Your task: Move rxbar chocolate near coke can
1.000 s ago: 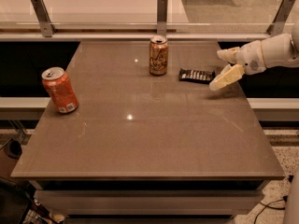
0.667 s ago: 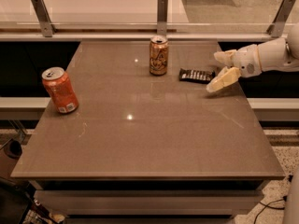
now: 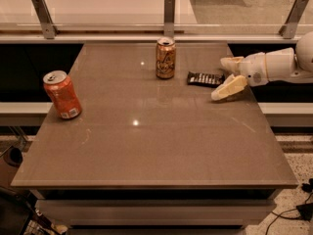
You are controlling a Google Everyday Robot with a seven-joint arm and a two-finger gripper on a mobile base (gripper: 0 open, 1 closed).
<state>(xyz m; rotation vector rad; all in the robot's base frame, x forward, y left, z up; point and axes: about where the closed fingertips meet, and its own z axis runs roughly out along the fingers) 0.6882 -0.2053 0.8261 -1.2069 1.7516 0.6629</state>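
Spread hand (image 3: 220,79) has edged left, nearer the rxbar chocolate's (image 3: 203,78) right end

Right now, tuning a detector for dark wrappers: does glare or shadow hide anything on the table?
Camera view: warm, dim light; two small glare spots on the table, touching nothing. Camera view: the rxbar chocolate stands out from the tabletop, with the open gripper at its right end; the coke can at the left edge is evenly lit.
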